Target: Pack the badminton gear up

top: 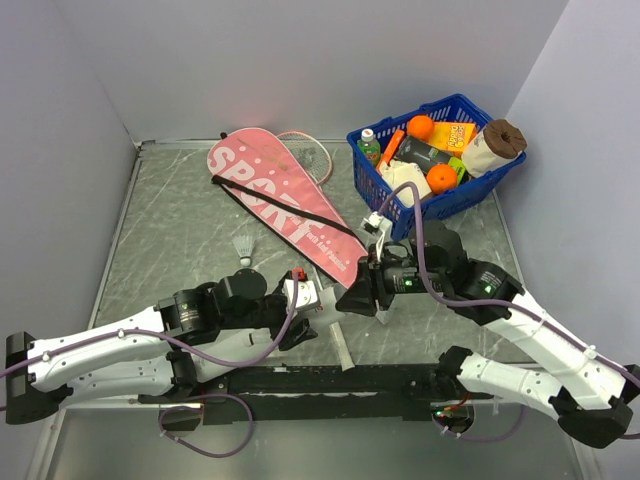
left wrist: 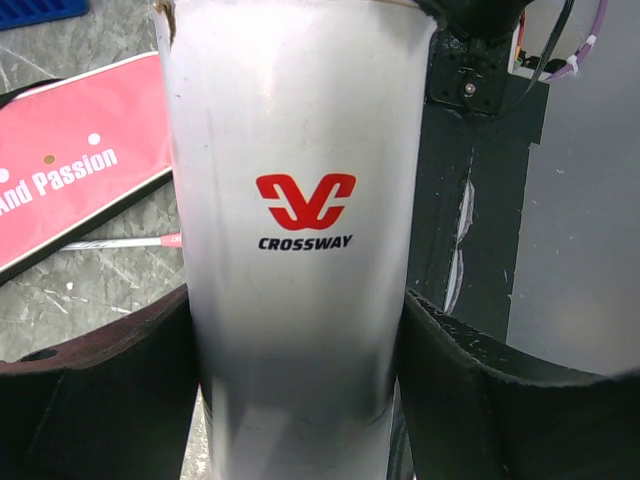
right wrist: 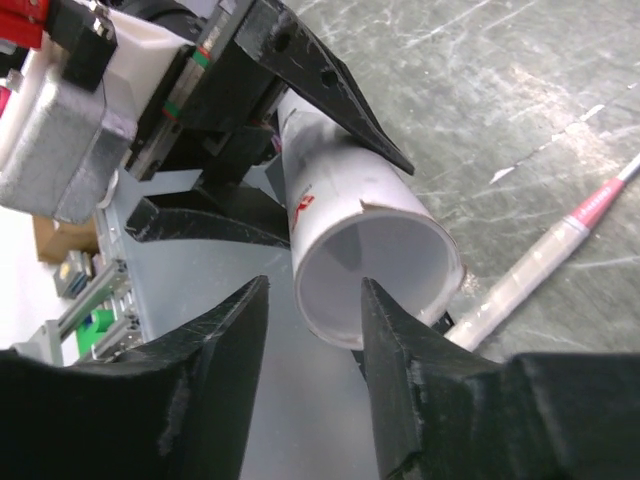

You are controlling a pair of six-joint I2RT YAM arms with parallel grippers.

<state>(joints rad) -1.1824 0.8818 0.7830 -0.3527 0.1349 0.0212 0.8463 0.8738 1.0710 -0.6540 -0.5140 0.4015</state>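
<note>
My left gripper (top: 312, 306) is shut on the long white tube (left wrist: 300, 200), lettered "CROSSWAY", and holds it off the table; its jaws press both sides. My right gripper (right wrist: 315, 290) is open and empty, its fingers just in front of the tube's open end (right wrist: 375, 265). The pink "SPORT" bag (top: 285, 200) with its black strap lies flat at the back middle. A pink racket head (top: 312, 150) shows behind the bag. A white racket handle (right wrist: 530, 280) lies on the table under the grippers. The white shuttlecock (top: 245, 248) stands left of the bag.
The blue basket (top: 470, 195) of groceries stands at the back right, close behind the right arm. The bag's edge (left wrist: 70, 190) and a thin racket shaft (left wrist: 120, 242) lie left of the tube. Grey walls close the table's back and sides.
</note>
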